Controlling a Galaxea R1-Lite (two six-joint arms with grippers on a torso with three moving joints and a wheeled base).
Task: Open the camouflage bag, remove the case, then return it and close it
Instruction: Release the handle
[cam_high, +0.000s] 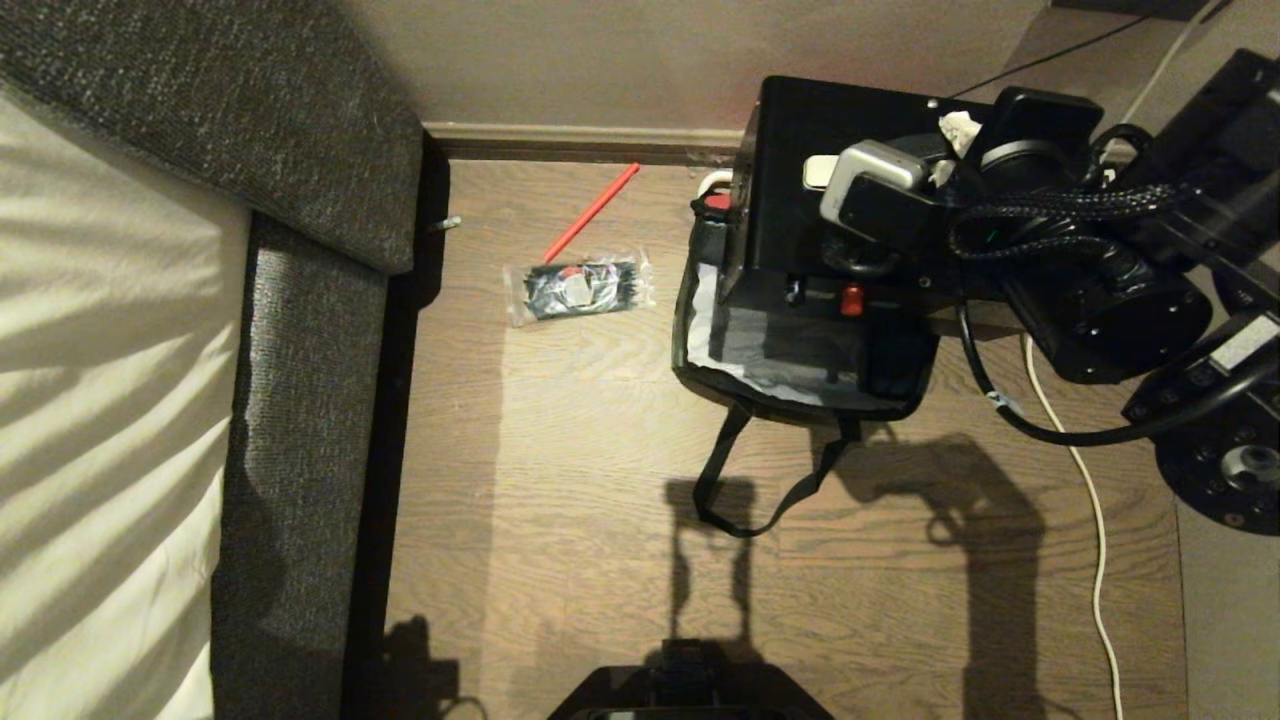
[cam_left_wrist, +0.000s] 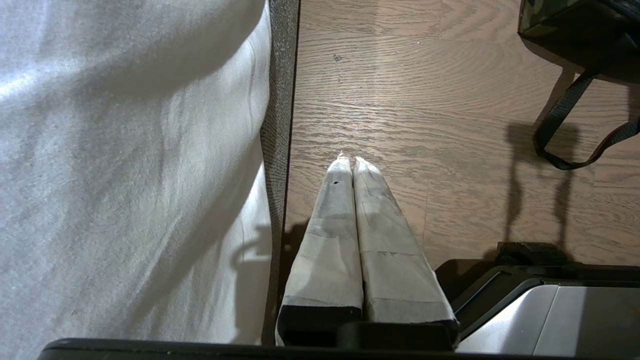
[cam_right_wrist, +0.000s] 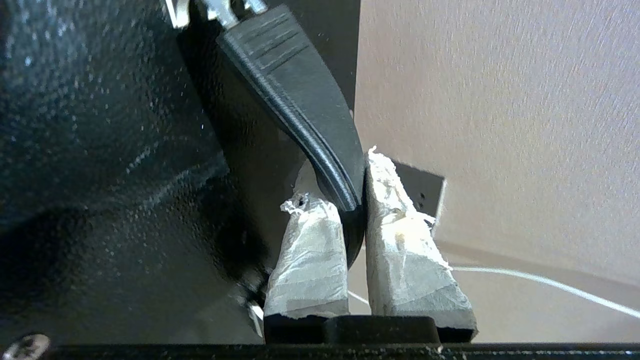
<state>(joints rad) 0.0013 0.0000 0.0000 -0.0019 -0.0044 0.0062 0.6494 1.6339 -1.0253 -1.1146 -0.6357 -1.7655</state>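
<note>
The camouflage bag (cam_high: 800, 385) lies open on the wooden floor, its black strap handles (cam_high: 745, 490) trailing toward me. The case (cam_high: 800, 170), black with a small red latch (cam_high: 851, 300), hangs tilted over the bag's open mouth; I cannot tell whether its lower edge touches the bag. My right gripper (cam_high: 955, 140) is at the case's upper end. In the right wrist view that gripper (cam_right_wrist: 345, 185) is shut on the case's black strap handle (cam_right_wrist: 300, 90), next to the speckled case (cam_right_wrist: 100, 150). My left gripper (cam_left_wrist: 348, 161) is shut and empty, parked low beside the bed; the bag's corner (cam_left_wrist: 575, 25) shows far off.
A bed with a white sheet (cam_high: 100, 350) and grey fabric frame (cam_high: 300, 330) fills the left. A clear packet of black items (cam_high: 580, 288) and a red stick (cam_high: 592, 212) lie near the skirting board. A white cable (cam_high: 1095, 520) runs along the right. My base (cam_high: 690, 695) is below.
</note>
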